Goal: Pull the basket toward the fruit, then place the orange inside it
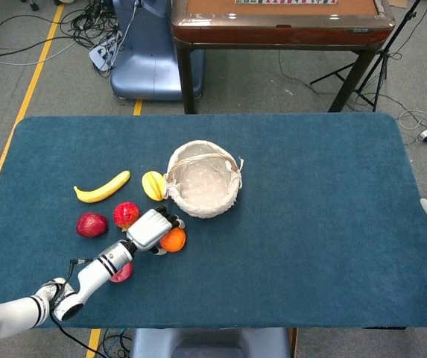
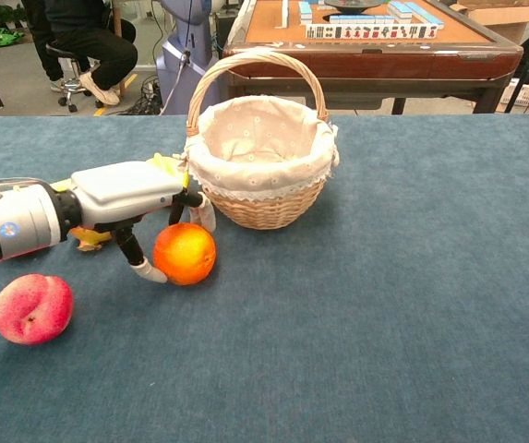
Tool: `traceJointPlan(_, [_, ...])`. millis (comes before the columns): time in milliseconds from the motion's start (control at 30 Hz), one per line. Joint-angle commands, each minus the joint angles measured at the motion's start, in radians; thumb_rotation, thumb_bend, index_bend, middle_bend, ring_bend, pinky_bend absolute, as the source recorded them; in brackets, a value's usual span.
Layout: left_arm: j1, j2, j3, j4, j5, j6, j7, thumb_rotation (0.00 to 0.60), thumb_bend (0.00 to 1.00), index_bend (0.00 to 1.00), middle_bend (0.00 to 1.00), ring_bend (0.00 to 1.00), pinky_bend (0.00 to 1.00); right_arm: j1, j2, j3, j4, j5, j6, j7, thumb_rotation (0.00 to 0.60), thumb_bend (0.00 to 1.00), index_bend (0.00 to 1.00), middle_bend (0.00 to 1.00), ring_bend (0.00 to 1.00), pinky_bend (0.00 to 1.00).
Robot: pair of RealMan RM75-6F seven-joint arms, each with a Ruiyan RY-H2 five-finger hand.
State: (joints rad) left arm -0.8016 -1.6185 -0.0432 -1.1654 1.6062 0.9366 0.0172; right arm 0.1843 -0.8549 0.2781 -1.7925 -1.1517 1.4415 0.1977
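One blue desk (image 1: 310, 224) carries everything. My basket (image 2: 262, 166) stands upright near its middle, cloth-lined, handle arched over it. My left hand (image 2: 126, 194) lies low just near-left of the basket, its fingers (image 2: 146, 269) closing around the orange (image 2: 184, 254), thumb touching the fruit's left side; the orange sits on the desk, outside the basket. A banana (image 1: 103, 187) lies far left, a peach (image 2: 31, 308) near left. My right hand's fingertips show at the right edge, off the desk.
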Motion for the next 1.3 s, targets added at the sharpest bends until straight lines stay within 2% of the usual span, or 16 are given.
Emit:
traceJointPlan(33, [0.019,-0.005,0.008,0.02,0.013,0.053,-0.012,0.6,0.15,0.5,0.54,0.52,0.34,-0.002,0.0,0.002,0.0,0.0,-0.002,0.003,0.6,0.16,0.0,0.0,0.0,0.13])
traceJointPlan(167, [0.041,0.042,0.011,-0.021,0.022,0.112,-0.031,0.6,0.15,0.5,0.54,0.52,0.34,-0.003,-0.003,0.003,0.001,-0.007,-0.008,0.005,0.6,0.16,0.0,0.0,0.0,0.13])
traceJointPlan(300, [0.067,0.119,-0.001,-0.119,0.005,0.156,-0.038,0.6,0.15,0.49,0.54,0.51,0.34,0.0,-0.01,0.004,0.007,-0.009,-0.019,0.003,0.6,0.16,0.0,0.0,0.0,0.13])
traceJointPlan(500, [0.084,0.221,-0.065,-0.288,-0.086,0.166,-0.04,0.6,0.15,0.47,0.54,0.5,0.34,0.006,-0.028,0.006,0.019,-0.01,-0.033,0.002,0.6,0.16,0.0,0.0,0.0,0.13])
traceJointPlan(600, [0.08,0.24,-0.09,-0.325,-0.097,0.18,0.0,0.6,0.15,0.47,0.53,0.5,0.34,0.006,-0.031,0.008,0.02,-0.014,-0.034,-0.001,0.6,0.16,0.0,0.0,0.0,0.13])
traceJointPlan(867, [0.035,0.217,-0.147,-0.366,-0.125,0.168,0.088,0.6,0.15,0.46,0.51,0.49,0.34,0.004,-0.037,0.011,0.013,-0.024,-0.03,-0.005,0.6,0.16,0.0,0.0,0.0,0.13])
traceJointPlan(1000, [0.006,0.191,-0.172,-0.383,-0.166,0.138,0.136,0.6,0.15,0.43,0.43,0.47,0.34,0.002,-0.037,0.012,0.012,-0.029,-0.029,-0.004,0.6,0.16,0.0,0.0,0.0,0.13])
traceJointPlan(1300, [-0.057,0.093,-0.222,-0.321,-0.258,0.106,0.279,0.6,0.15,0.41,0.36,0.45,0.34,-0.01,-0.041,0.013,0.014,-0.035,-0.019,0.005,0.6,0.16,0.0,0.0,0.0,0.13])
